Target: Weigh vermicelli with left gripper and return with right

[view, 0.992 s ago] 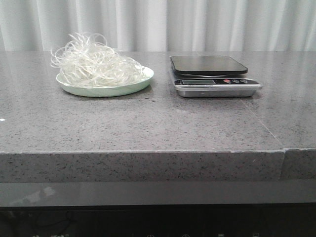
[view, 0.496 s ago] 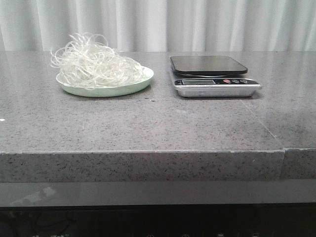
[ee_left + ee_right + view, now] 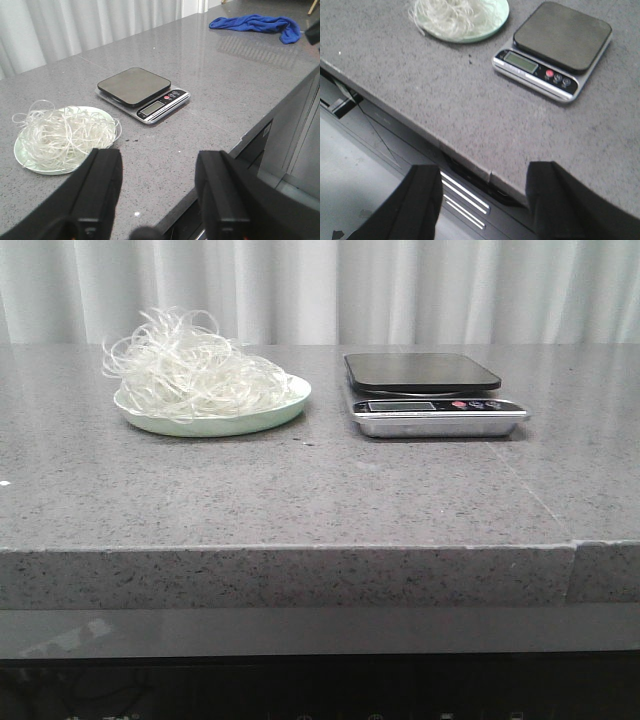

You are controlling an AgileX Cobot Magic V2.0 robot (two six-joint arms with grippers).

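The vermicelli (image 3: 190, 372), a fluffy whitish clump of thin strands, lies on a pale green plate (image 3: 276, 412) at the table's back left. It also shows in the left wrist view (image 3: 62, 135) and the right wrist view (image 3: 454, 9). A kitchen scale (image 3: 425, 390) with a dark, bare platform stands to the right of the plate, also in the left wrist view (image 3: 142, 91) and the right wrist view (image 3: 555, 47). My left gripper (image 3: 160, 160) is open and empty over the table's front edge. My right gripper (image 3: 482, 172) is open and empty, in front of the table's edge. Neither shows in the front view.
A blue cloth (image 3: 257, 25) lies far off to the right on the grey stone table (image 3: 300, 490). A seam crosses the tabletop right of the scale. White curtains hang behind. Metal drawer fronts (image 3: 465, 197) sit below the table's front edge.
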